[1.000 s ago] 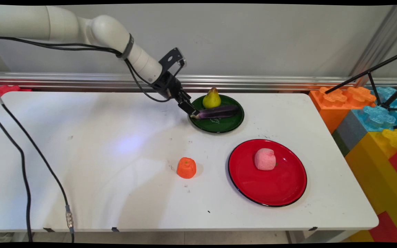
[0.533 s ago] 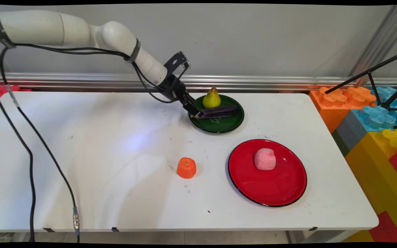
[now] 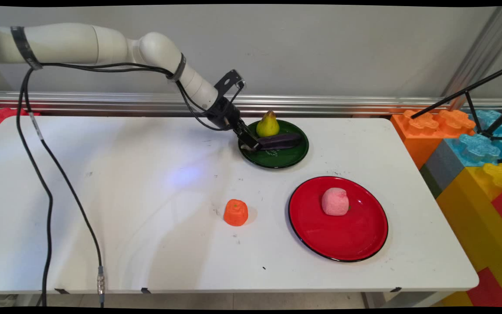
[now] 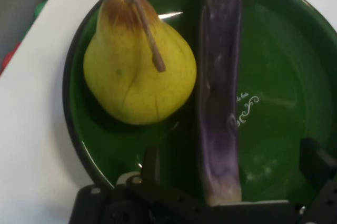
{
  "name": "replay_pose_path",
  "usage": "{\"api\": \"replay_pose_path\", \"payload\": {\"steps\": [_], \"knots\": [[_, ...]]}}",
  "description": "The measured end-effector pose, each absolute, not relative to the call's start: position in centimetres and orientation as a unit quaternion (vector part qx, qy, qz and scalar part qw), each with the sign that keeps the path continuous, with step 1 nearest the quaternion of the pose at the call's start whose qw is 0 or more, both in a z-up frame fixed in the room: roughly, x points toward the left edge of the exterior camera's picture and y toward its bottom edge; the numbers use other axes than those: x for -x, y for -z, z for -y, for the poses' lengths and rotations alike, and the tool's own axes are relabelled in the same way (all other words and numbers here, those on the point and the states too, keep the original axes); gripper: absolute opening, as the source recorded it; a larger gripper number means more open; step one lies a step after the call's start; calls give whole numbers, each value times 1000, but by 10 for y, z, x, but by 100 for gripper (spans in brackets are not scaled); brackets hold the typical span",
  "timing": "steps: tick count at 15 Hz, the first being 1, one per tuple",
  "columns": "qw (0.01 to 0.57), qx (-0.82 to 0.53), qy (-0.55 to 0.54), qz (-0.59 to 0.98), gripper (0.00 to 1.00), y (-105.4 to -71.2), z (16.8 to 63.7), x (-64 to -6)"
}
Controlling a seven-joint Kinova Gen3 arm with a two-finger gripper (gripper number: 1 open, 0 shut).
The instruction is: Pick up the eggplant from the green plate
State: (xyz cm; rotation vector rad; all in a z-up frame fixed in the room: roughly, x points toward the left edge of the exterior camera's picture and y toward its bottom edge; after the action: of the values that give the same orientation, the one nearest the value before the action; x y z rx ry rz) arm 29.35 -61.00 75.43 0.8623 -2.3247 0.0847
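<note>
Two things on the green plate: a pear [image 3: 268, 124] and an eggplant [image 3: 279, 141] lie side by side on the green plate [image 3: 282, 160], in the upper middle of the main view.
Eggplant, long axis: in the main view it runs nearly left to right across the plate; in the hand view it runs from the bottom edge up to the top, straight away from the pincer.
Eggplant, near end: the left tip in the main view, the bottom tip [image 4: 221, 195] in the hand view, sits right at the pincer.
Pincer, place: the pincer [image 3: 251, 143] comes down slantwise from the upper left and meets the plate's left rim at the eggplant's left end.
Pincer, opening: spread apart, one finger [image 4: 150, 166] left of the eggplant's tip in the hand view and the other [image 4: 316, 163] well to its right, so the tip lies between them but nearer the left one.
Pincer, hold: nothing is clamped; whether a finger touches the eggplant or the plate I cannot tell.
Pear: upright, its stem toward the camera in the hand view, just beside the eggplant on the upper left of that picture; touching or a hair apart I cannot tell.
Elsewhere on the table: an orange fruit [image 3: 235, 213] stands alone on the white table [image 3: 103, 196] at lower middle; a pink fruit [image 3: 335, 201] rests on a red plate [image 3: 342, 244] at lower right; both well apart from the pincer.
</note>
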Motion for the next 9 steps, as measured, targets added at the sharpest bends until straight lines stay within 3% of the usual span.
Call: {"api": "replay_pose_path", "payload": {"steps": [7, 8, 9], "knots": [[330, -326, -23, 885, 100, -742, 617, -290], [332, -325, -23, 885, 0, -741, 617, -289], [333, -323, -22, 885, 0, -740, 618, -288]]}}
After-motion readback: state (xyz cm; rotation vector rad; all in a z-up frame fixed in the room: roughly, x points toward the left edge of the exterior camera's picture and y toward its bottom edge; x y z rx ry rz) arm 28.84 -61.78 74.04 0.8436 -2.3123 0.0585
